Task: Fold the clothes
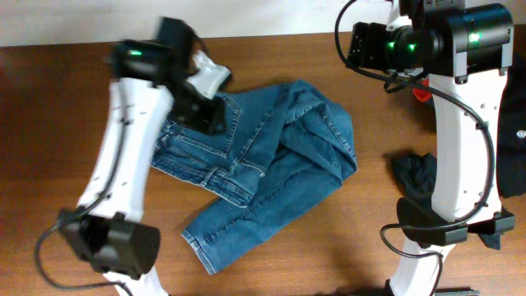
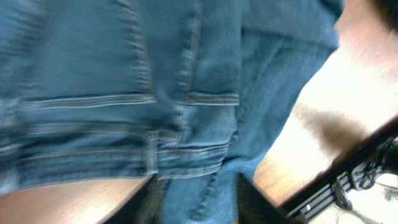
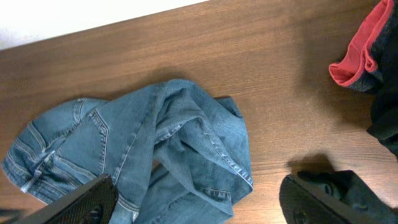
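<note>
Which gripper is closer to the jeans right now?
Left. The left gripper is well above the jeans at their waist end; the right gripper hangs open, off to the right, apart from them.

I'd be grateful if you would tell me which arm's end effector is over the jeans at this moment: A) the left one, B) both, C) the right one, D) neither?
A: the left end effector is over the waist end of the jeans, while the right end effector stands off to the side, clear of them.
</note>
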